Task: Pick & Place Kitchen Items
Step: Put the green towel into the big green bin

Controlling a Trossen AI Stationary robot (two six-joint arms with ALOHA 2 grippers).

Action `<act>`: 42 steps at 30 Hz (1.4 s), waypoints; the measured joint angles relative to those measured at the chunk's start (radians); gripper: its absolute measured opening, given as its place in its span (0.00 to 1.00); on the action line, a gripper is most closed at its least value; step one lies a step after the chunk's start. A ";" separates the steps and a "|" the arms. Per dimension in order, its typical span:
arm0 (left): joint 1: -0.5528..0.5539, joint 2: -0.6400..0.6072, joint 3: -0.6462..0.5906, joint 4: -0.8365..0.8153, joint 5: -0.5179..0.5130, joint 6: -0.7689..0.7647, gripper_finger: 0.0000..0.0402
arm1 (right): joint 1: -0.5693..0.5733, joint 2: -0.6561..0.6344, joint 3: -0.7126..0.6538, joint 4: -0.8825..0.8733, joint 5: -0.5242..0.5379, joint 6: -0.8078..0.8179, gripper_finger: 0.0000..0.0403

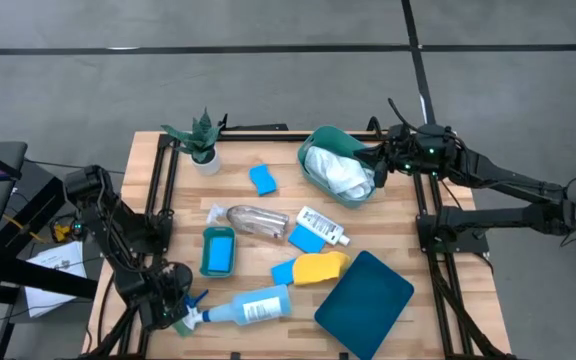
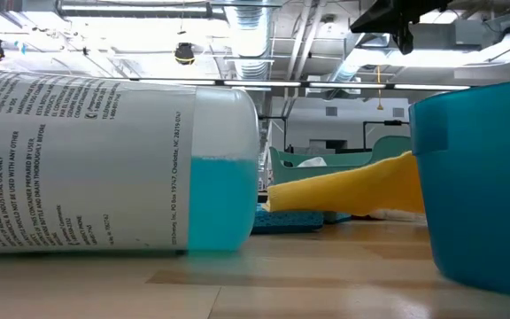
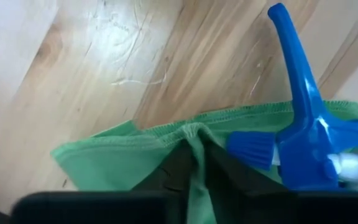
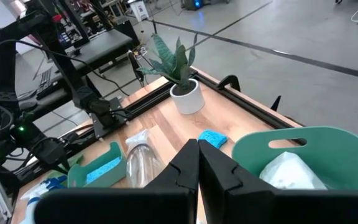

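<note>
Left wrist view shows left fingers (image 3: pixel 194 163) pinching green cloth (image 3: pixel 123 158), right wrist view shows right fingers (image 4: pixel 197 163) closed empty

- In the low view, we see the spray bottle (image 2: pixel 113 164) only as label and blue liquid; its nozzle end runs off the left edge.
- The teal lid (image 2: pixel 481 182) is cut by the right edge there, and it hides whatever lies behind it.
- The yellow cloth (image 2: pixel 352 188) covers most of a blue sponge (image 2: pixel 290 220).
- In the left wrist view, the left gripper (image 3: pixel 194 168) pinches a fold of the green cloth (image 3: pixel 117 158); the cloth's near part is hidden behind the fingers.
- In the high view, we can make out a bit of the green cloth under the left arm.
- The white cloth (image 4: pixel 291 171) lies in the basket.
</note>
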 joint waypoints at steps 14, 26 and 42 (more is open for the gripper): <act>0.016 -0.044 -0.004 0.015 -0.044 -0.081 0.00 | 0.001 0.000 0.000 0.000 0.000 -0.010 0.00; 0.099 -0.051 -0.034 -0.062 -0.027 -0.121 0.00 | 0.010 0.000 0.000 -0.001 0.000 -0.010 0.00; 0.129 -0.273 -0.057 -0.203 -0.035 -0.143 0.00 | 0.009 0.000 0.000 -0.001 0.000 -0.019 0.00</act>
